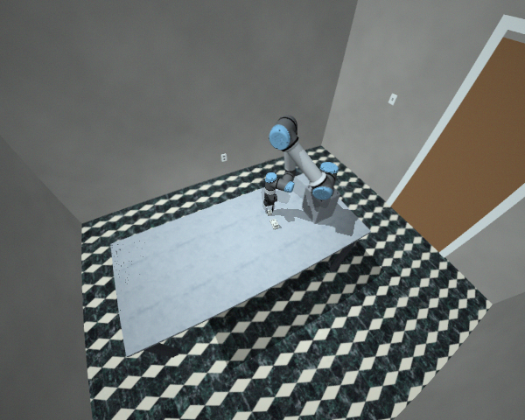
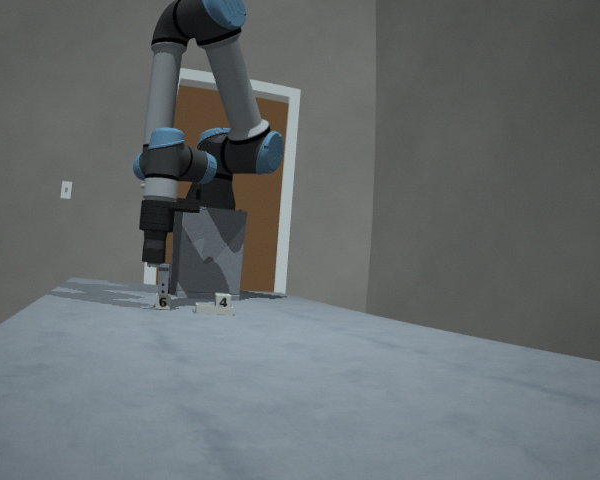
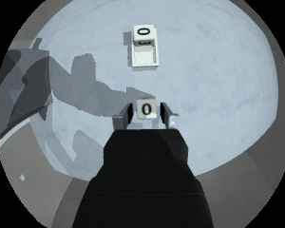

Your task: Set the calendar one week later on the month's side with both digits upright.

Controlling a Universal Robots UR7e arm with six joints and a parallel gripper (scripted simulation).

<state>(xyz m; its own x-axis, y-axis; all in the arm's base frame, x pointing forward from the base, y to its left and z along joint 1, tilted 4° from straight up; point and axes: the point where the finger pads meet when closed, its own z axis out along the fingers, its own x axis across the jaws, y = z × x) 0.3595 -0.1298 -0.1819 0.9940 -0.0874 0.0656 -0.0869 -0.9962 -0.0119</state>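
Note:
A white cube (image 2: 161,301) stands on the table outside the tray, showing a 6 toward the exterior camera and a 0 on top in the wrist view (image 3: 146,108). My gripper (image 3: 146,108) is open, its fingers down on either side of this cube; it also shows in the exterior view (image 2: 163,295) and the top view (image 1: 269,208). The white tray (image 2: 213,308) lies flat to the right, also in the wrist view (image 3: 142,55) and in the top view (image 1: 276,224). A second cube (image 2: 222,300) (image 3: 142,30) stands in the tray's right half, showing a 4 in front and a 0 on top. The tray's other half is empty.
The robot's grey base block (image 2: 210,255) stands just behind the tray and the gripper. The table's back edge runs close behind the cube.

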